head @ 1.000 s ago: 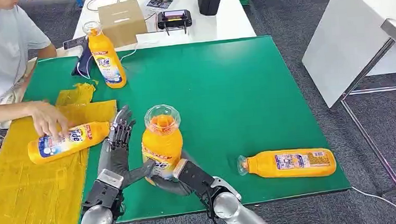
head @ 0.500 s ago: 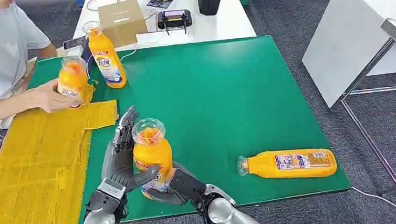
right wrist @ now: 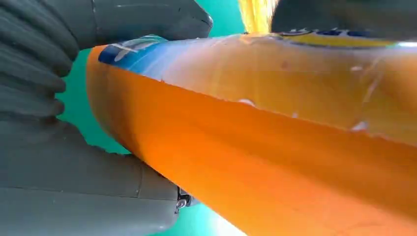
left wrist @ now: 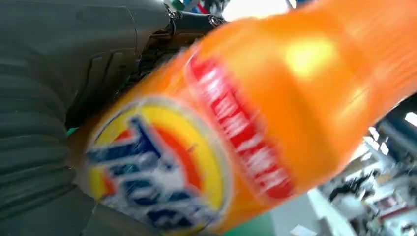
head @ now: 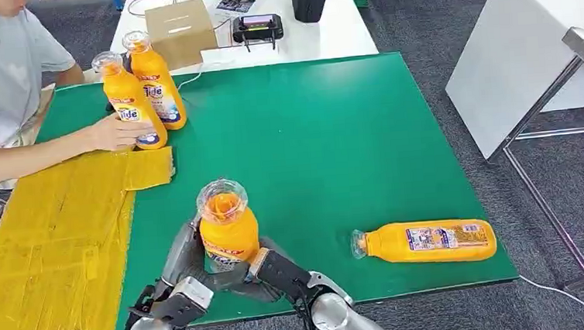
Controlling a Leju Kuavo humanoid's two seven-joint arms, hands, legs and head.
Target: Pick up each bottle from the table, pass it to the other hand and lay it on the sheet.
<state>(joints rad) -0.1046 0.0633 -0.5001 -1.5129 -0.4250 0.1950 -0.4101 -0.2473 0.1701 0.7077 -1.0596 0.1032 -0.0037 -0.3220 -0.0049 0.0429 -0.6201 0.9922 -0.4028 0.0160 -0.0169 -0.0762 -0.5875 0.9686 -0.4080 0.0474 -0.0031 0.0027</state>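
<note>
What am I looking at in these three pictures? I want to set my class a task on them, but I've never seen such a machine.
It is a humanoid robot with two silver arms. The wide picture is taken from its head, looking down on a green table. The other two come from cameras at its wrists, very close. Its right hand grips one orange bottle near the table's front edge, with the left hand open beside it. Another bottle lies on the table, and two stand at the back, one touched by a seated person. The yellow sheet lies on the left.

Orange bottle point(head: 227, 230) upright near table's front edge, w/ clear cap.
</note>
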